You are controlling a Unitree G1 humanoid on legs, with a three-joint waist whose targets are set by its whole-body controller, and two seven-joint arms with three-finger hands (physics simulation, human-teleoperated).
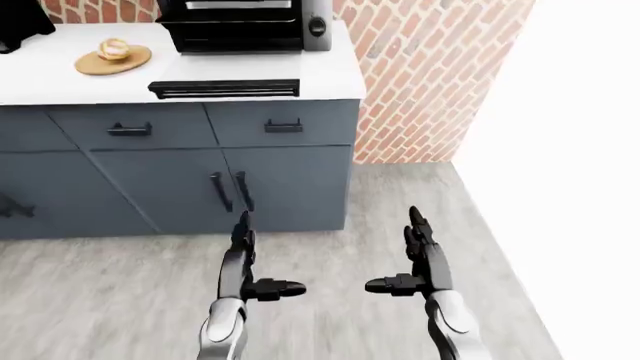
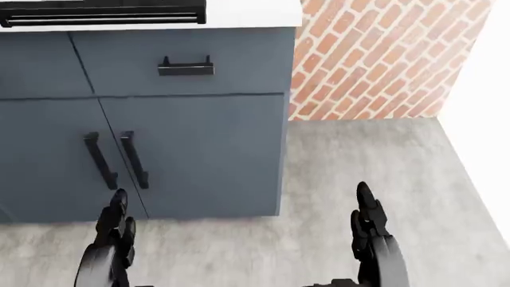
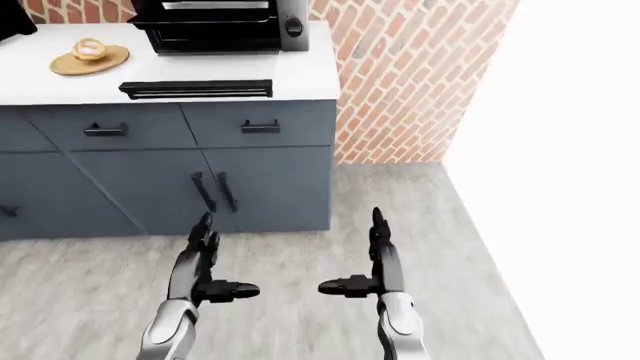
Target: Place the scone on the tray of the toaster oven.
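Observation:
The scone (image 1: 113,49) sits on a round wooden plate (image 1: 112,61) on the white counter (image 1: 330,71) at the upper left of the left-eye view. To its right stands the black toaster oven (image 1: 245,22), its door (image 1: 224,89) folded down flat over the counter's near edge. Both hands hang low over the floor, well below the counter. My left hand (image 1: 250,262) is open with fingers straight and thumb out. My right hand (image 1: 405,259) is open the same way. Neither holds anything.
Dark blue cabinets (image 1: 180,172) with black handles stand under the counter. A brick wall (image 1: 430,75) rises at the counter's right end. A white wall (image 1: 570,150) runs down the right side. Grey wood floor (image 1: 330,315) lies below.

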